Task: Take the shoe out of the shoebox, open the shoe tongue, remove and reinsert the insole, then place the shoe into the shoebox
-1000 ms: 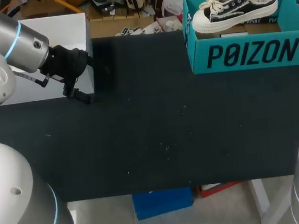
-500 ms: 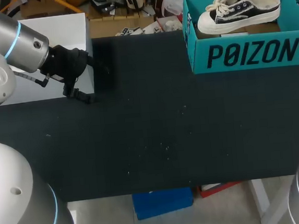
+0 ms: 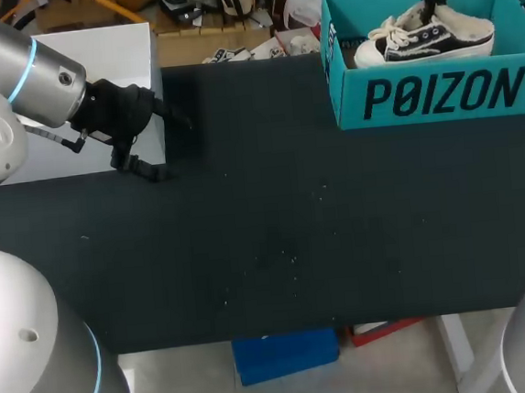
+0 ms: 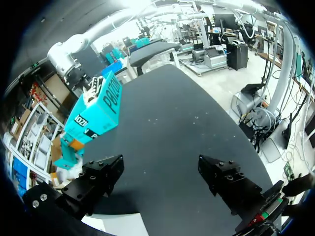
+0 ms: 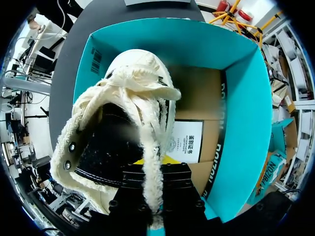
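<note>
A white box [image 3: 112,53] sits on the black table [image 3: 273,214].

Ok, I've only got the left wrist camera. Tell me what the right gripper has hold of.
Observer: The right wrist view shows the right gripper shut on the shoe, at its fleecy rim.
Operator: Now give me the shoe's heading.
Observer: In the head view its toe points to the view's left, inside the shoebox.
Operator: Report what else is in the box.
Observer: A white card lies on its brown floor.
</note>
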